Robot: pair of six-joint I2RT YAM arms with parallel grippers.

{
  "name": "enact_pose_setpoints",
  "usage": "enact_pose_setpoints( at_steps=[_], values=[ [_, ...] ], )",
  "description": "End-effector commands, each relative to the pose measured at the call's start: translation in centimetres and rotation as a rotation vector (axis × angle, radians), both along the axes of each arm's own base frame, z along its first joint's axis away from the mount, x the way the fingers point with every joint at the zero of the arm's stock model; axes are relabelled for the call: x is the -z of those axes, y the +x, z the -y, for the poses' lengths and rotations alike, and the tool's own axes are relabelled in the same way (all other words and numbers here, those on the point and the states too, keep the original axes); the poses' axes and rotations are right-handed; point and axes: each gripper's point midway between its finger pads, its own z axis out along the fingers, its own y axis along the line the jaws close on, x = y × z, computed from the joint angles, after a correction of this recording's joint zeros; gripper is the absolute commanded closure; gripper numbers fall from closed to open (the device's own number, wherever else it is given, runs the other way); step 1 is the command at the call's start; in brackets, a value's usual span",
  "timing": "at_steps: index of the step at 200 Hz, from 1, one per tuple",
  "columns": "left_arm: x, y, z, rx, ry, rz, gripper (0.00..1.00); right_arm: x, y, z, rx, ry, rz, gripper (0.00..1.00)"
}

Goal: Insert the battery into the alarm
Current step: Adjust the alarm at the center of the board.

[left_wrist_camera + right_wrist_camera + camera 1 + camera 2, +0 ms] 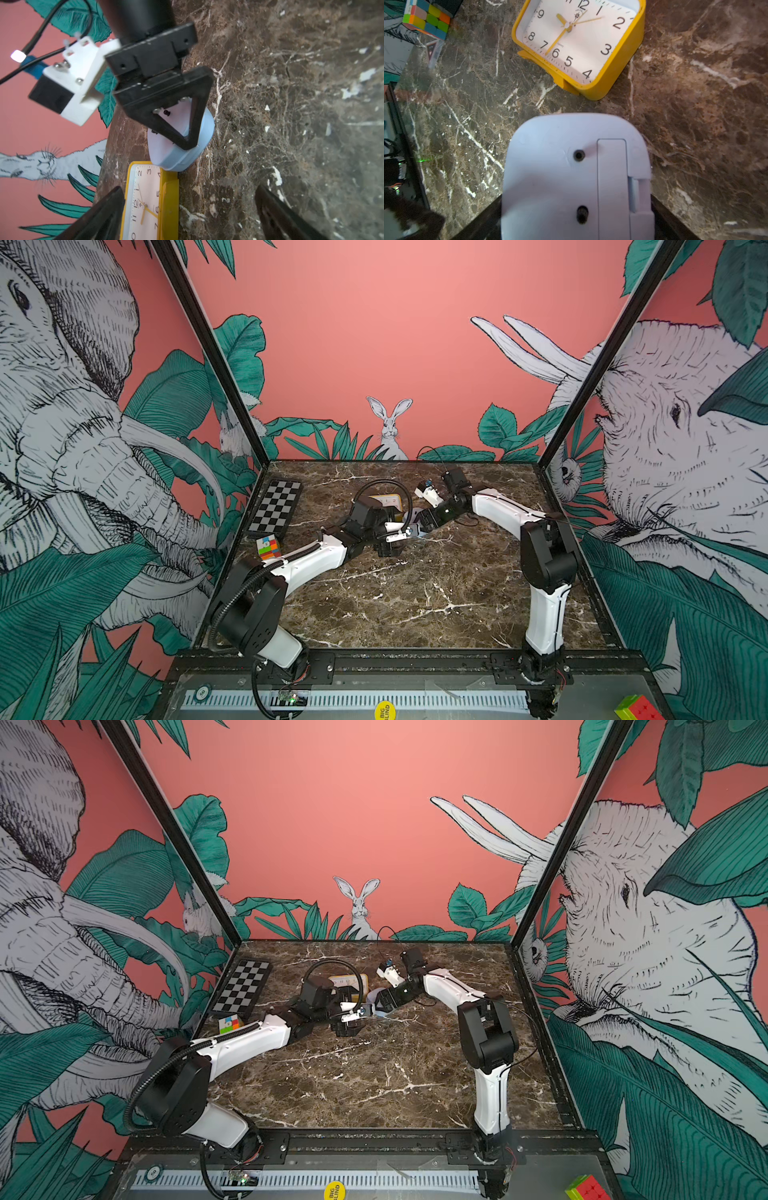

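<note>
A pale blue alarm (560,176) is held up off the marble table, its back up with two small holes and a shut battery cover (611,187). My right gripper (576,218) is shut on it, one black finger against each side. The left wrist view shows the same alarm (180,153) under a right finger (187,124). My left gripper (191,218) stands open just short of it, nothing between its fingers. In both top views the two grippers (401,531) (424,524) meet at mid-table. The battery is hidden.
A yellow alarm clock (581,41) (386,501) lies face up right behind the blue one, next to a left finger (108,207). A colour cube (269,547) and a chessboard (276,506) sit at the left edge of the table.
</note>
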Motion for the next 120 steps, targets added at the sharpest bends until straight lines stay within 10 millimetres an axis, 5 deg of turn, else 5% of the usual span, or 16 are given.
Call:
enact_pose_setpoints(
  at_steps=[1,120],
  values=[
    [0.4,0.3,0.4,0.119,0.104,0.14,0.01,-3.2,-2.0,-0.7,-0.052,0.056,-0.037,0.26],
    [0.4,2.0,2.0,0.135,0.086,0.205,0.24,-4.1,-4.0,-1.2,-0.051,0.111,-0.172,0.28]
  ],
)
